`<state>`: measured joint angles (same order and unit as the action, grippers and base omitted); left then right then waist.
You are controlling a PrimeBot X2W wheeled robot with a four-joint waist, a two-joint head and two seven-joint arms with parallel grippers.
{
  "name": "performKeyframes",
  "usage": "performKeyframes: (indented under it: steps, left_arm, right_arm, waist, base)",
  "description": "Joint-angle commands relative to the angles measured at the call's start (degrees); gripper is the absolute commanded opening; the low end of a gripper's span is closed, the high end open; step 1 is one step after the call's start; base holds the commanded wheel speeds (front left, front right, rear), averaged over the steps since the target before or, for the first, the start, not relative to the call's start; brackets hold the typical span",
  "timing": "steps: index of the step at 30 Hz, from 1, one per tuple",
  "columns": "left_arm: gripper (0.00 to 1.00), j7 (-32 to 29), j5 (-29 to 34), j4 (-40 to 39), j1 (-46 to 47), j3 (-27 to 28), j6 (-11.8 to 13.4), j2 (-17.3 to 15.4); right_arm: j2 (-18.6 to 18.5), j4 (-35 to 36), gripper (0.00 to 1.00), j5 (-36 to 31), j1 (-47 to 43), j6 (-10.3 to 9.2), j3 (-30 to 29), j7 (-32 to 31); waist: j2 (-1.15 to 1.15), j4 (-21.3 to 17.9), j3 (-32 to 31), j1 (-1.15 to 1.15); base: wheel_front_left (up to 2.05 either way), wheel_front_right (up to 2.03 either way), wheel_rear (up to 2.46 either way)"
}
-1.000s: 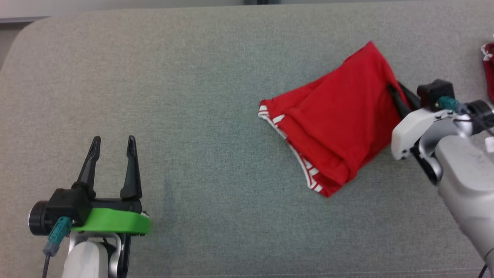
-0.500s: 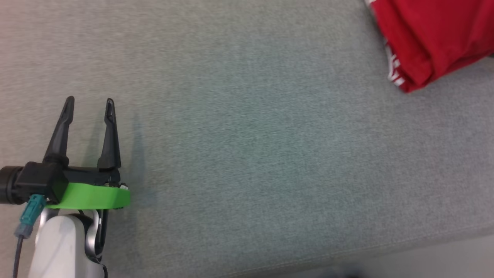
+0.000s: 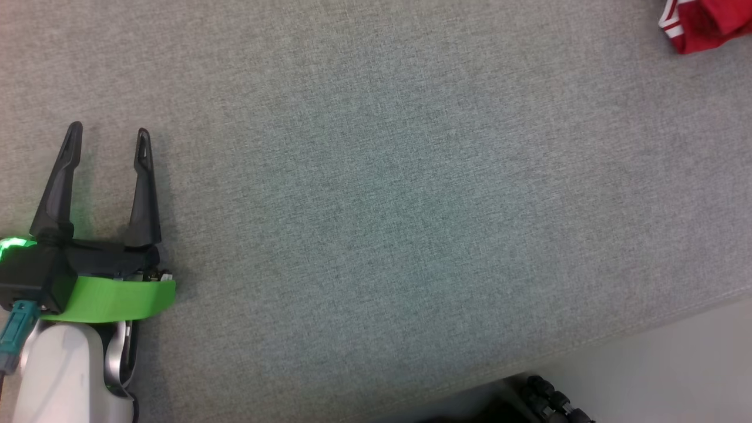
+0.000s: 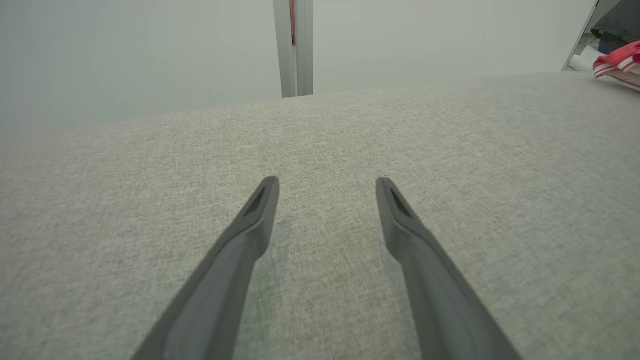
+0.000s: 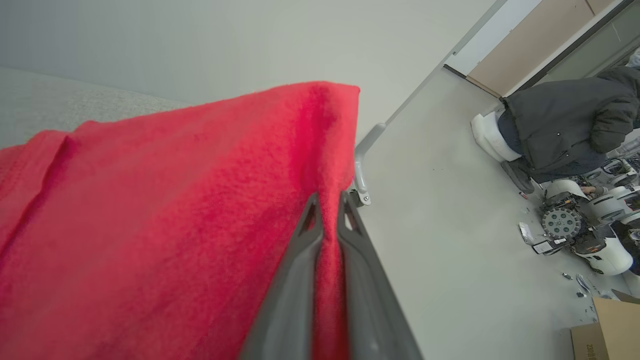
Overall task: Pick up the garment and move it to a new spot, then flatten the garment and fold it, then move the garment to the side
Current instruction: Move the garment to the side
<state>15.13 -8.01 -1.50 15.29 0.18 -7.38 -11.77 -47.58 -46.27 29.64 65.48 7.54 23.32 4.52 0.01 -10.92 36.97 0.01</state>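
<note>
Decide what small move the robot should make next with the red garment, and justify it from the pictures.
Probably lower the right end effector so the garment settles flat on the grey surface before any release. Its jaws are shut on a fold of the red cloth, and the right wrist view shows floor just beyond it. The left end effector stands open, holding nothing.

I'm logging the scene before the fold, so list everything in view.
garment: one, red, pinched at its edge by the right fingers.
upholstered surface: one, grey, beneath the left fingers.
folded clothes: one pile, red and white, surface's far right end.
person: one, dark jacket, on the floor.
machine parts: several, white and black, beside the person.
cardboard box: one, brown, on the floor.
left fingers: two, dark, spread open.
right fingers: two, dark, shut on the garment.
</note>
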Motion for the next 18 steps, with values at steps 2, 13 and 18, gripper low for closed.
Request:
performKeyframes:
  steps: [2, 13, 18]
  left_arm:
    - [1.0, -0.37, 0.09, -0.12, 0.13, -0.08, 0.22, -0.45]
    - [1.0, -0.29, -0.74, 0.57, 0.13, 0.21, 0.97, -0.91]
    - [1.0, -0.19, -1.22, 2.76, -1.02, 0.26, 1.36, 0.33]
  right_arm:
    - [0.18, -2.09, 0.07, -0.47, 1.75, -0.08, 0.4, 0.78]
    - [3.62, -10.43, 1.0, -7.15, 6.55, -0.08, 1.78, 8.23]
    - [5.97, -8.82, 1.0, -7.67, 6.58, -0.08, 2.42, 10.28]
  waist:
    - [-0.01, -0.14, 1.38, -0.01]
    - [-0.01, 0.59, 0.84, -0.01]
    - [-0.01, 1.03, -3.24, -0.01]
  base:
    - [0.0, 0.0, 0.0]
    - [0.0, 0.0, 0.0]
    - [0.0, 0.0, 0.0]
